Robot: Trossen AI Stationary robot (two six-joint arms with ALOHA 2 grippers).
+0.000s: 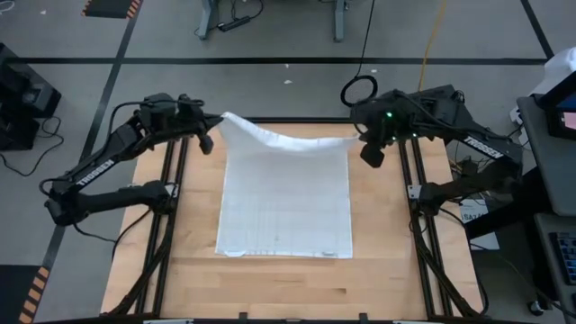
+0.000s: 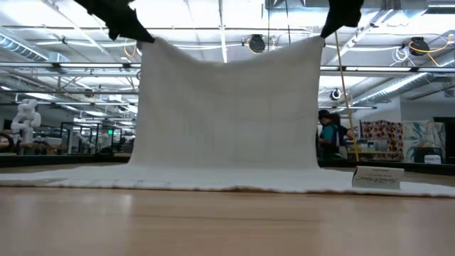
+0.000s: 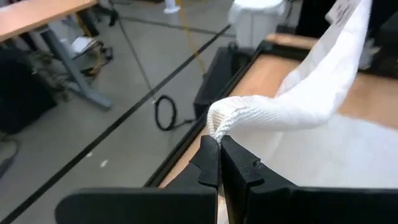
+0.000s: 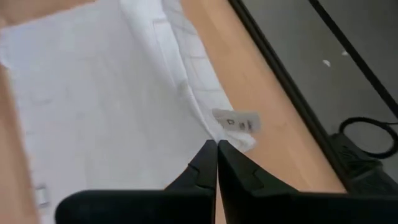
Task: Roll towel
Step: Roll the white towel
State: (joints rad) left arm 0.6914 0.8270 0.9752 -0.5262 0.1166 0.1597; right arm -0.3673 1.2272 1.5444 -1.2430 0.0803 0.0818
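The white towel (image 1: 284,202) with faint grey check lines lies flat on the wooden table (image 1: 270,288) by its near part, while its far edge is raised. In the low view the towel (image 2: 227,107) hangs like a curtain between both grippers. My left gripper (image 1: 212,126) is shut on the far left corner, and my right gripper (image 1: 363,144) is shut on the far right corner. The far edge (image 1: 288,142) sags a little between them. A small label tag (image 2: 378,178) stands up at the towel's near right. My left gripper pinches the towel's far left corner (image 3: 217,121) between its two shut fingers, coming from the table's left and slanting slightly down. The corner is bunched at the fingertips and lifted clear, and the cloth runs off toward the other arm. My right gripper pinches the towel's far right corner (image 4: 210,135) between its two shut fingers, slanting down from the table's right. A small tag (image 4: 236,121) sits right beside the fingertips. The corner is lifted, and the cloth falls from it down to the table.
Black rails run along the table's left (image 1: 166,225) and right (image 1: 423,234) sides. A cable loop (image 1: 358,90) lies on the floor beyond the far edge. A desk with equipment (image 1: 553,117) stands at the right. A person (image 2: 328,135) stands far back in the room.
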